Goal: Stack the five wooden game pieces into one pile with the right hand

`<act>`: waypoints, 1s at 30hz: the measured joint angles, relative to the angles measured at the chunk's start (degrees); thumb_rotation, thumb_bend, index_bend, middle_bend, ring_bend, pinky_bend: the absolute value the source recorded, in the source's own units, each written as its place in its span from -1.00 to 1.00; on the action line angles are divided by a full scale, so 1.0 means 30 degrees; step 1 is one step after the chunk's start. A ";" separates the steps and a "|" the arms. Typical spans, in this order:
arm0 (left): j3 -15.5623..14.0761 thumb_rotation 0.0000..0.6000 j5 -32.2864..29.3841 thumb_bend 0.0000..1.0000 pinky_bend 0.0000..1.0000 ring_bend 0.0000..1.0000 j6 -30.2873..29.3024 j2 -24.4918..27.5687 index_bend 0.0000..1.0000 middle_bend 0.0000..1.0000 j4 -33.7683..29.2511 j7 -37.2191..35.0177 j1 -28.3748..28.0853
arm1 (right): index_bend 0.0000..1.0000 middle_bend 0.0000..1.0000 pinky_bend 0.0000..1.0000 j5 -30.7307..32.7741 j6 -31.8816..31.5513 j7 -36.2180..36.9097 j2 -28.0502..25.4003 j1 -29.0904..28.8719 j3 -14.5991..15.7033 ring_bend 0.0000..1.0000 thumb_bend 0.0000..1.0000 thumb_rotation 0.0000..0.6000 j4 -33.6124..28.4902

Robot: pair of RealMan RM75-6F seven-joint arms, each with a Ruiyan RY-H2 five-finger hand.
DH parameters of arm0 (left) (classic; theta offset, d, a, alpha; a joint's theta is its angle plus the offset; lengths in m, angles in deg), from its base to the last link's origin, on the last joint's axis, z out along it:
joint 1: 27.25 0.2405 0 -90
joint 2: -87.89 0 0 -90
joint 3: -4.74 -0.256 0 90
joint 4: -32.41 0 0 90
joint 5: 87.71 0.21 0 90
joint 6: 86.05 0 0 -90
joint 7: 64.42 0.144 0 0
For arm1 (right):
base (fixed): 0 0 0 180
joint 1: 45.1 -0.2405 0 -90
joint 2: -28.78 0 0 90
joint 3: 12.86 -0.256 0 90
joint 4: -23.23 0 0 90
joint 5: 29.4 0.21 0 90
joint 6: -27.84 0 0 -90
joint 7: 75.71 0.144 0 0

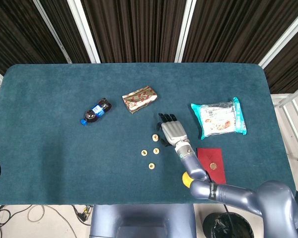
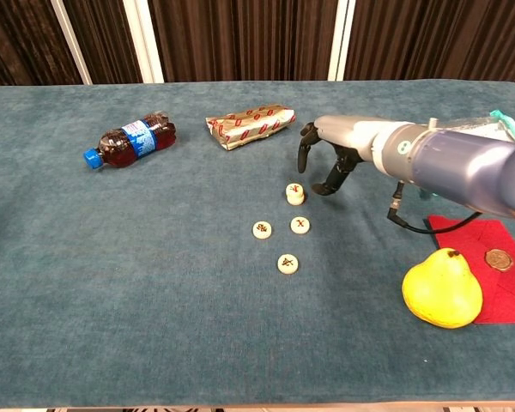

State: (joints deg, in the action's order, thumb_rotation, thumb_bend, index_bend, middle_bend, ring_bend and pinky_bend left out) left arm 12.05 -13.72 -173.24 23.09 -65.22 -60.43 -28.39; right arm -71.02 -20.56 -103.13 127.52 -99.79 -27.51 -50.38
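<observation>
Three single wooden pieces lie flat on the blue cloth: one (image 2: pixel 300 225) marked X, one (image 2: pixel 262 229) to its left and one (image 2: pixel 287 263) nearest me. Behind them a taller piece (image 2: pixel 295 193) looks two high. In the head view the tall one (image 1: pixel 154 137) is just left of my right hand (image 1: pixel 173 131). In the chest view the right hand (image 2: pixel 326 159) hovers a little above and to the right of that tall piece. Its fingers hang down, spread apart, and hold nothing. My left hand just shows at the left edge of the head view.
A cola bottle (image 2: pixel 129 140) lies at the left and a gold wrapper (image 2: pixel 249 124) behind the pieces. A yellow pear (image 2: pixel 441 287) and a red envelope (image 2: pixel 489 266) with a coin on it sit at the right. A snack bag (image 1: pixel 218 119) lies further back.
</observation>
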 measured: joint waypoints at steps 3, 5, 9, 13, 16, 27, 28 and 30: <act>-0.0004 1.00 0.0014 0.18 -1.00 -1.00 -0.0020 -0.0014 -0.80 -1.00 -0.0003 0.0044 0.0001 | -0.34 -1.00 -1.00 -0.0392 -0.0154 0.0154 -0.0138 0.0218 0.0297 -1.00 -0.12 1.00 -0.0439; 0.0001 1.00 0.0002 0.18 -1.00 -1.00 -0.0023 -0.0020 -0.80 -1.00 -0.0002 0.0046 0.0004 | -0.35 -1.00 -1.00 -0.0544 -0.0211 0.0225 -0.0082 0.0272 0.0404 -1.00 -0.12 1.00 -0.0543; 0.0018 1.00 -0.0023 0.18 -1.00 -1.00 -0.0023 -0.0015 -0.80 -1.00 0.0002 0.0027 0.0004 | -0.35 -1.00 -1.00 -0.0613 -0.0195 0.0290 0.0201 0.0219 0.0429 -1.00 -0.12 1.00 -0.0428; 0.0035 1.00 -0.0044 0.18 -1.00 -1.00 -0.0001 -0.0004 -0.80 -1.00 0.0023 -0.0017 -0.0003 | -0.35 -1.00 -1.00 -0.0600 -0.0131 0.0296 0.0510 0.0100 0.0404 -1.00 -0.12 1.00 -0.0114; 0.0050 1.00 -0.0049 0.18 -1.00 -1.00 -0.0030 -0.0005 -0.80 -1.00 0.0025 -0.0042 0.0006 | -0.35 -1.00 -1.00 -0.0602 -0.0109 0.0301 0.0729 0.0020 0.0374 -1.00 -0.12 1.00 0.0167; 0.0084 1.00 -0.0072 0.18 -1.00 -1.00 -0.0084 -0.0035 -0.80 -1.00 0.0054 -0.0024 0.0018 | -0.35 -1.00 -1.00 -0.0406 0.0194 0.0366 0.1254 -0.0133 0.0291 -1.00 -0.12 1.00 0.1111; 0.0090 1.00 -0.0076 0.18 -1.00 -1.00 -0.0088 -0.0035 -0.80 -1.00 0.0057 -0.0032 0.0019 | -0.35 -1.00 -1.00 -0.0385 0.0212 0.0370 0.1256 -0.0127 0.0289 -1.00 -0.12 1.00 0.1137; 0.0096 1.00 -0.0085 0.18 -1.00 -1.00 -0.0080 -0.0035 -0.80 -1.00 0.0061 -0.0036 0.0016 | -0.34 -1.00 -1.00 -0.0389 0.0224 0.0377 0.1239 -0.0111 0.0287 -1.00 -0.12 1.00 0.1153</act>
State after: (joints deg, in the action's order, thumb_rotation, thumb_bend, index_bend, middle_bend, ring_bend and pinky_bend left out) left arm 12.34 -13.97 -173.48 22.99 -65.04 -60.54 -28.35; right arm -72.19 -19.89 -102.00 131.24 -100.12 -26.65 -46.92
